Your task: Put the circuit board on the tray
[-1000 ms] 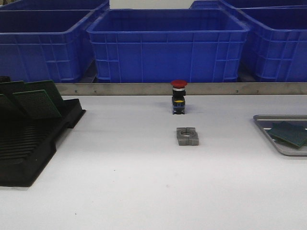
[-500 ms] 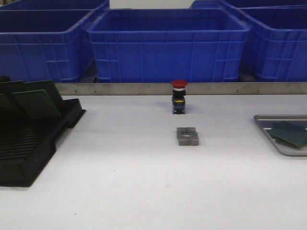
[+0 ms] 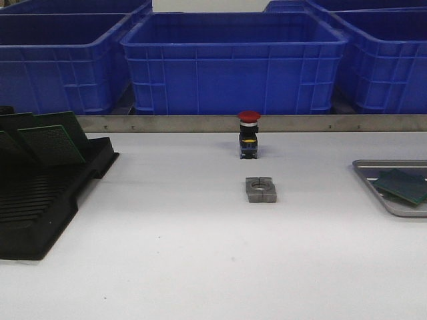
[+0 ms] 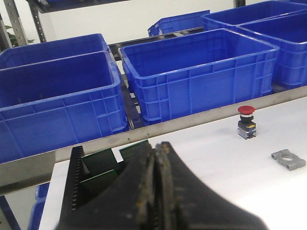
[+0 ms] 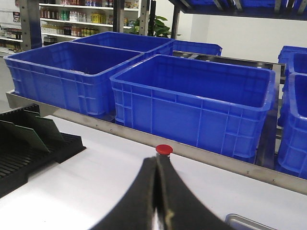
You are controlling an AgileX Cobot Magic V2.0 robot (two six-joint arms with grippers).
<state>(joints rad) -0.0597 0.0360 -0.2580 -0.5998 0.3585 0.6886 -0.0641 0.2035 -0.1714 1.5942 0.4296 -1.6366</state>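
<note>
A green circuit board [image 3: 402,185] lies on the silver-grey tray [image 3: 373,165] at the table's right edge. More green circuit boards [image 3: 52,144] lean in the black slotted rack [image 3: 40,200] on the left; the left wrist view shows them too [image 4: 98,179]. My left gripper [image 4: 157,152] is shut with nothing in it, above the table near the rack. My right gripper [image 5: 157,163] is also shut and empty, with a corner of the tray [image 5: 240,223] showing past it. Neither arm appears in the front view.
A red-capped push button [image 3: 248,135] stands at the table's middle back, and a grey metal block [image 3: 260,189] with a round hole lies in front of it. Big blue plastic bins [image 3: 233,60] line a steel rail [image 3: 200,123] behind the table.
</note>
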